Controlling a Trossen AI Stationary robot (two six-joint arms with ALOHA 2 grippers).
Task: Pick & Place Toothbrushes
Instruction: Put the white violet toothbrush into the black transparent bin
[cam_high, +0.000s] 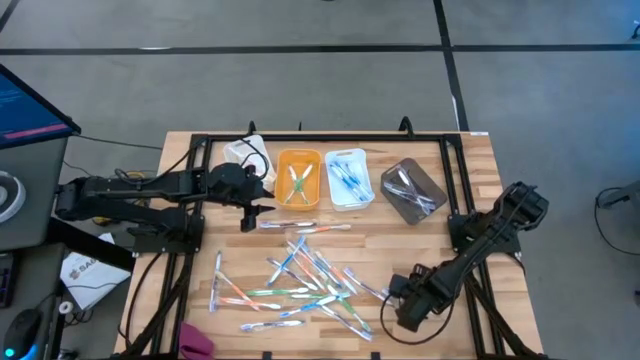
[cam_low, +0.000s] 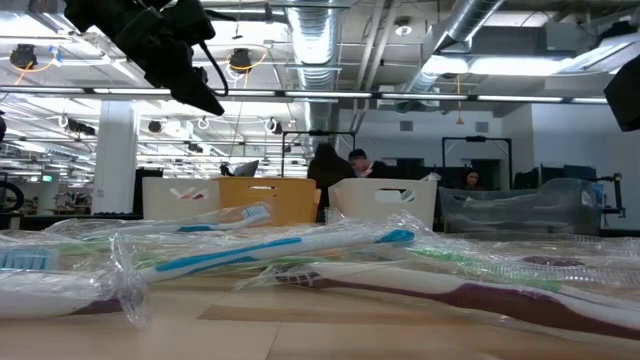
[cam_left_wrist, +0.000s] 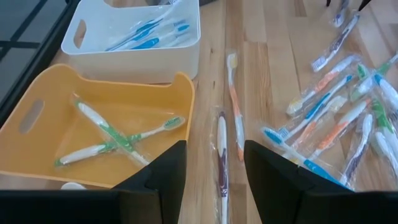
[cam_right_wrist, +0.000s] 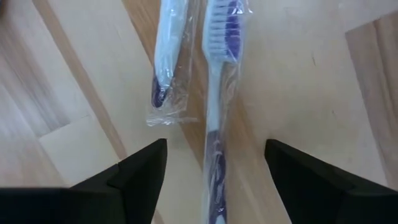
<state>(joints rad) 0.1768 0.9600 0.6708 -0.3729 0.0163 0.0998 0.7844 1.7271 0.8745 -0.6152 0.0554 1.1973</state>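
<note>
While the left gripper (cam_high: 250, 215) hangs part-open near the orange plastic bin (cam_high: 298, 177), the right gripper (cam_right_wrist: 214, 168), wide and empty, straddles a purple-and-white wrapped toothbrush (cam_right_wrist: 217, 99) near the wooden worktop's (cam_high: 470, 180) front right corner; next: close.

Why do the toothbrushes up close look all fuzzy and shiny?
Low view: the wrapped blue toothbrush lies very near the lens, so it blurs, and ceiling lights glint off its wrapper. Right wrist view: the purple toothbrush is soft too, between open jaws. High view: the pile looks sharper.
</note>
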